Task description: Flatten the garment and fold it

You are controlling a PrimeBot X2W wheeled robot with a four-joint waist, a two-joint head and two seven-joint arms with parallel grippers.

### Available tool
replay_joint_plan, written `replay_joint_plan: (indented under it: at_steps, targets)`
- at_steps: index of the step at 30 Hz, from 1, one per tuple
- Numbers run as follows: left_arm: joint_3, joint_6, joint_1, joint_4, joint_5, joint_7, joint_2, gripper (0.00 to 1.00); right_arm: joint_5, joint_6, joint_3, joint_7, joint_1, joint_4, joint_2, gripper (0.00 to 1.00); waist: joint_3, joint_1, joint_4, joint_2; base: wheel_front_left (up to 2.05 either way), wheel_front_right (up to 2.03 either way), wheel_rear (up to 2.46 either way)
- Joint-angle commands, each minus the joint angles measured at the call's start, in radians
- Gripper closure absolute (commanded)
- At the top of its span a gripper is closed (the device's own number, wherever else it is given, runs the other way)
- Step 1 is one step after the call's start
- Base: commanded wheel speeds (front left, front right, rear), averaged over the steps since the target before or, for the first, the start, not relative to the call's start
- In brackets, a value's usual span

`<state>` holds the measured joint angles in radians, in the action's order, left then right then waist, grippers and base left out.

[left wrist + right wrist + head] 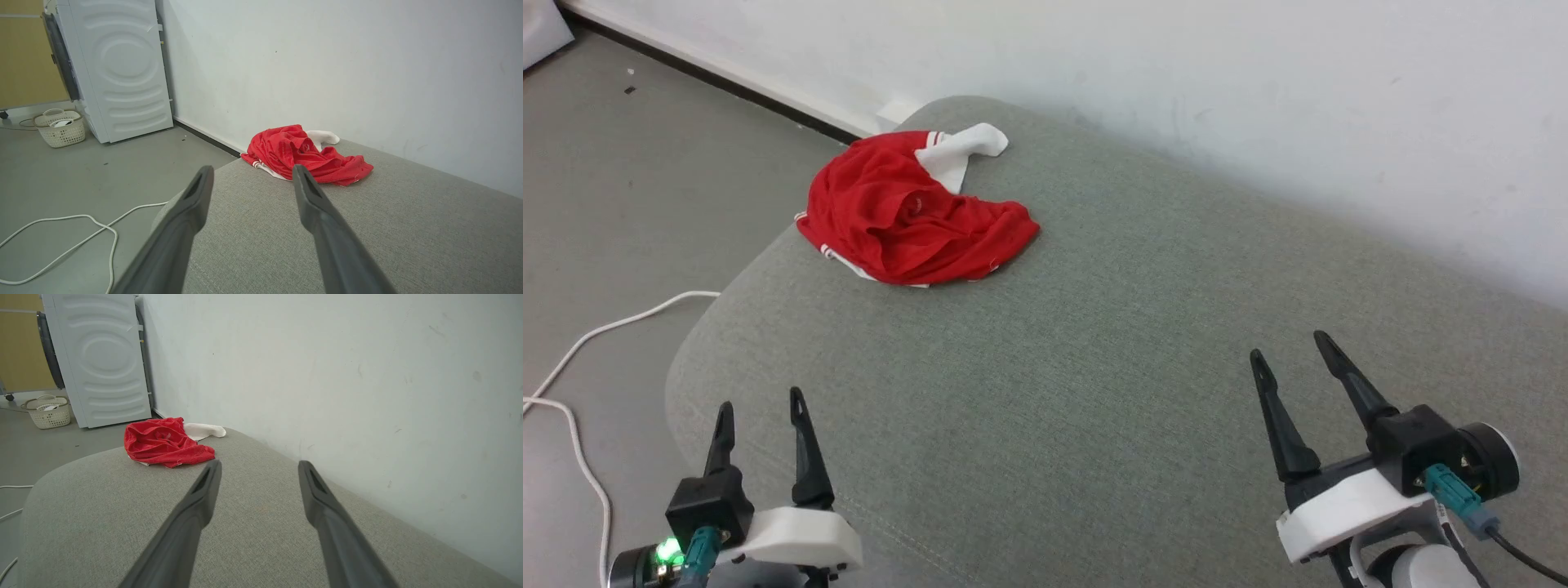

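The garment (pixel 907 214) is a red shirt with a white sleeve, lying crumpled in a heap at the far left corner of the grey cushioned surface (pixel 1094 351). The left wrist view has the garment (pixel 304 157) ahead of the fingers, and in the right wrist view the garment (pixel 163 443) lies up and to the left. My left gripper (pixel 761 400) hovers open at the near left edge, well short of the heap. Over the near right side my right gripper (pixel 1290 347) stands open too, holding nothing.
A white cable (pixel 580 359) snakes over the floor left of the cushion. A white wall (pixel 1258 106) runs along the cushion's far side. A white appliance (pixel 122 69) and a woven basket (pixel 61 127) stand on the floor beyond.
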<state>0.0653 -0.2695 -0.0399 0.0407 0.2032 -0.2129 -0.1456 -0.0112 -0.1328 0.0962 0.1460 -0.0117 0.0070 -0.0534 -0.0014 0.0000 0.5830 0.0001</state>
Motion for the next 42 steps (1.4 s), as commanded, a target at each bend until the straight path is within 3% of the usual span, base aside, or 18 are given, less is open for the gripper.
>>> replay_joint_plan:
  at_steps: [1, 13, 23, 30, 42]
  targets:
    - [0.0, -0.016, -0.019, -0.003, 0.013, -0.011, -0.01, 0.0, -0.008, 0.002, 0.008, 0.01, 0.0, -0.008, 0.003, 0.0, 0.005, 0.0, 0.01, -0.0001, 0.0, 0.0, 0.0]
    - [-0.029, -0.054, 0.037, -0.02, 0.071, -0.024, -0.033, 0.0, 0.033, 0.002, 0.049, -0.018, -0.029, -0.042, 0.003, 0.0, 0.1, 0.0, -0.004, -0.0001, 0.0, 0.0, 0.0]
    - [-0.082, 0.039, 0.434, 0.194, 0.233, 0.112, -0.066, 0.0, 0.128, 0.002, 0.069, -0.089, -0.126, -0.141, -0.011, 0.0, 0.362, 0.0, -0.12, -0.0001, 0.0, 0.0, 0.0]
    - [-0.148, 0.077, 0.674, 0.407, 0.34, 0.263, -0.14, 0.0, 0.134, 0.002, 0.088, -0.122, -0.196, -0.21, -0.065, 0.0, 0.545, 0.0, -0.204, -0.0001, 0.0, 0.0, 0.0]
    - [-0.25, 0.093, 0.804, 0.601, 0.468, 0.434, -0.244, 0.0, 0.119, 0.002, 0.078, -0.127, -0.239, -0.268, -0.098, 0.0, 0.702, 0.0, -0.311, -0.0001, 0.0, 0.0, 0.0]
